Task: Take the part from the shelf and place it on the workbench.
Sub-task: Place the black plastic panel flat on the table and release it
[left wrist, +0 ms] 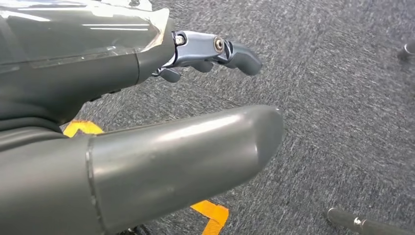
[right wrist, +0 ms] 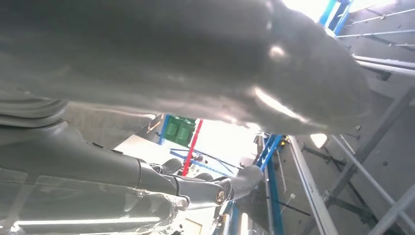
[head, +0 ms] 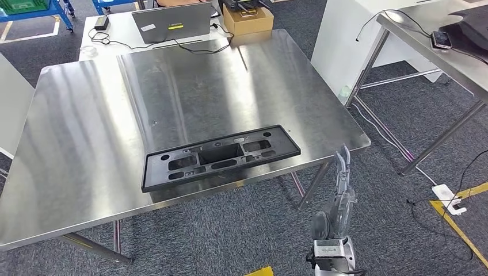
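Part (head: 220, 156), a long black plastic panel with cut-outs and a deeper pocket in its middle, lies flat on the steel workbench (head: 86, 126) near the front edge, a little tilted so its right end sits farther back. No hand touches it. Behind the workbench, the head view shows a white table (head: 115, 26) carrying a grey laptop (head: 171, 22), a cardboard box (head: 248, 19) and black cables, and a second steel table (head: 426, 43) at the right.

From the head view, the right hand (head: 340, 190) rises off the workbench's front right corner, above the grey carpet (head: 230, 230), fingers pointing up and away from the robot and holding nothing. The right wrist view shows blue frame posts (right wrist: 271, 147) and a green crate (right wrist: 178, 129) beyond the thick thumb, with the darker fingers (right wrist: 235, 183) slightly bent and apart from the thumb.

The left wrist view looks down at carpet and yellow floor tape (left wrist: 210, 215); the left hand (left wrist: 195, 98) hangs empty, its fingers (left wrist: 235, 54) gently curved and well apart from the thumb.
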Robot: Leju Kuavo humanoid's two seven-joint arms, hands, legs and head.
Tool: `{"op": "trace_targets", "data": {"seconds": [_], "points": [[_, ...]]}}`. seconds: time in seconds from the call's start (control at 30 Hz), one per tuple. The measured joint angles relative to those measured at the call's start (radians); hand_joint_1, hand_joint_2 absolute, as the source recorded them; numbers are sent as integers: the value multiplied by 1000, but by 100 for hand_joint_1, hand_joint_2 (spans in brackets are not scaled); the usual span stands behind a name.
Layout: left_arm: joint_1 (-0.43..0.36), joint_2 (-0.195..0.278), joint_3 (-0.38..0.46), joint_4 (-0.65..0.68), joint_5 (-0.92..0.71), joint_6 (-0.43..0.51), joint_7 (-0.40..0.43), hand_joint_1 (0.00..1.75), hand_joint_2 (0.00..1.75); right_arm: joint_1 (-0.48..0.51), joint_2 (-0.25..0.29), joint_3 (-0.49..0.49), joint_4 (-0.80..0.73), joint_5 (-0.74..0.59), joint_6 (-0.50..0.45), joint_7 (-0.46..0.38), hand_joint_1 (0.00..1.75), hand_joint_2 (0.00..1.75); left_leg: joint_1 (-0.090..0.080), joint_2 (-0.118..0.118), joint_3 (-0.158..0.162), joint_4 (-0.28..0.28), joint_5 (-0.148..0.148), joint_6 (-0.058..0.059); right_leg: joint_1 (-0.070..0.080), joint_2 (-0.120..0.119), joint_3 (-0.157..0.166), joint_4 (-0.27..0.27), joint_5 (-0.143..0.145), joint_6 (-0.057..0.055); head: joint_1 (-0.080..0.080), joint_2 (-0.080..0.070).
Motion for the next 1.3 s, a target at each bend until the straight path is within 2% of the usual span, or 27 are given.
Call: {"op": "trace_targets", "data": {"seconds": [0.07,0.13,0.2,0.27,0.3,0.33,0.37,0.43,0.47,0.5,0.53,0.6,0.63,0.7,0.77,0.8,0.83,0.87,0.9,0.97,1.0,1.07,1.13,1.17,1.2,1.27,1.3], "points": [[0,1,1,-1,0,1,6,0,0,12,1,-5,-12,11,12,1,0,0,-1,-5,-5,6,1,-11,3,2,-1,-5,6,-11,0,0],[0,0,4,-2,4,7,12,0,0,19,4,-7,-20,21,25,1,0,0,3,3,-15,22,-14,-22,-4,-4,-8,-8,12,-27,0,0],[-1,0,11,-2,9,17,15,0,0,24,7,-7,-23,29,36,3,0,0,10,25,-44,94,-80,-34,-7,-13,-21,-9,23,-46,-2,0],[-3,-1,18,-2,12,29,18,0,0,28,8,-7,-22,37,46,8,0,0,15,39,-88,220,-163,-45,-5,-21,-39,-9,35,-55,-4,0],[-4,-2,21,-2,12,34,19,0,0,28,9,-7,-20,43,50,14,0,0,17,41,-100,265,-183,-49,-4,-26,-49,-8,42,-55,-4,0],[-4,-3,23,-2,12,38,21,0,0,27,9,-8,-14,49,54,24,0,0,20,42,-96,281,-183,-52,-4,-29,-58,-8,48,-53,-4,0],[-4,-3,25,-2,11,41,23,0,0,24,9,-8,-5,56,58,35,0,0,22,43,-71,258,-163,-54,-5,-32,-66,-7,55,-50,-4,0],[-6,-4,27,-3,11,43,25,0,0,16,10,-10,26,68,66,60,0,0,27,48,20,129,-112,-55,-5,-36,-78,-6,67,-41,-4,0],[-8,-4,28,-4,10,42,25,0,0,9,12,-13,51,72,70,70,0,0,27,49,64,64,-97,-54,-4,-37,-81,-5,73,-34,-3,0],[-10,-5,29,-5,8,41,25,0,0,0,14,-17,80,77,75,80,0,0,26,49,89,19,-91,-50,-2,-38,-83,-6,80,-27,-2,0],[-12,-6,30,-5,6,40,26,0,0,-12,17,-23,116,82,78,88,0,0,22,48,98,-4,-91,-45,-1,-39,-84,-7,86,-19,-1,0],[-13,-7,33,-6,2,39,26,0,0,-36,24,-37,200,94,80,103,0,0,17,46,86,-9,-81,-29,1,-41,-86,-13,99,-4,2,0],[-14,-9,35,-6,-1,39,26,0,0,-49,27,-47,248,104,79,113,0,0,16,46,79,-11,-72,-19,1,-39,-92,-9,95,-1,3,0],[-16,-12,39,-8,-6,41,27,0,0,-72,31,-70,360,125,77,135,0,0,15,48,60,-17,-48,2,2,-34,-118,47,40,-9,5,0],[-16,-12,45,-9,-10,46,27,0,0,-105,33,-95,501,139,73,143,0,0,10,48,34,-15,-26,12,2,-30,-156,173,-47,-22,6,0],[-16,-13,47,-10,-11,50,27,0,0,-124,34,-109,577,143,70,146,0,0,6,48,21,-14,-16,14,2,-29,-166,231,-73,-21,7,0],[-16,-14,50,-10,-11,53,27,0,0,-144,34,-124,659,146,66,147,0,0,3,47,10,-13,-6,15,3,-28,-164,266,-83,-16,7,0],[-16,-16,53,-10,-12,56,27,0,0,-164,34,-138,737,148,60,146,0,0,-1,46,0,-12,3,16,4,-26,-142,260,-74,-9,7,0],[-16,-17,55,-10,-14,58,27,0,0,-184,33,-154,815,151,53,145,0,0,-5,45,-8,-12,11,16,6,-25,-101,215,-54,-4,7,0],[-16,-21,61,-10,-18,64,27,0,0,-228,32,-183,964,166,27,167,0,0,-11,43,-23,-9,26,12,12,-21,3,63,-28,-8,7,0],[-16,-22,65,-10,-20,69,27,0,0,-246,30,-196,1032,177,11,200,0,0,-13,42,-28,-8,34,8,16,-20,39,4,-24,-13,6,0],[-16,-25,72,-10,-23,79,28,0,0,-270,23,-221,1151,195,-12,286,0,0,-14,41,-33,-8,46,-1,25,-20,58,-40,-25,-25,6,0],[-13,-27,77,-10,-28,89,31,0,0,-277,13,-244,1239,188,-10,357,0,0,-12,39,-39,-4,48,-12,17,-24,46,-44,-12,-38,6,0],[-12,-27,79,-10,-29,92,33,0,0,-280,8,-258,1275,170,3,385,0,0,-10,39,-46,10,28,-18,11,-27,39,-46,-3,-47,5,0],[-10,-27,81,-10,-31,95,36,0,0,-282,4,-274,1305,147,19,407,0,0,-7,40,-58,39,-9,-24,5,-29,30,-49,8,-56,4,0],[-9,-26,84,-10,-36,98,42,0,0,-282,-3,-317,1357,105,44,454,0,0,3,42,-85,144,-113,-38,4,-32,6,-48,27,-64,1,0],[-9,-26,85,-10,-40,101,47,0,0,-279,-8,-341,1382,97,49,483,0,0,8,43,-95,201,-147,-44,3,-35,-5,-48,37,-63,0,0]]}}
